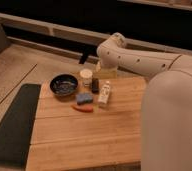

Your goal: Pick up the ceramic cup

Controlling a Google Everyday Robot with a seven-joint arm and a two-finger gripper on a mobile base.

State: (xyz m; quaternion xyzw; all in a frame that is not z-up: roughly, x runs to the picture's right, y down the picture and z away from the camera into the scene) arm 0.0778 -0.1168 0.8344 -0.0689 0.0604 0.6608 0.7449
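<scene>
The robot's white arm fills the right side of the view and reaches leftward over the far edge of the wooden counter, bending down at a rounded joint. Below that joint the end effector hangs at the counter's back edge, just behind and to the right of the ceramic cup. It is released and grasps nothing. A long dark mat lies along the counter's left side. On the planks the things sit in a loose cluster at the far end. The wide dark bowl is leftmost. The slim white bottle-like item lies to the right, its length pointing away from the camera. The ceramic cup stands upright between them, just right of the bowl and free of the end effector. A blue sponge-like block lies in front of the cup, with a small orange-red piece nearer still. A small dark object sits just right of the cup – too dim to name.
</scene>
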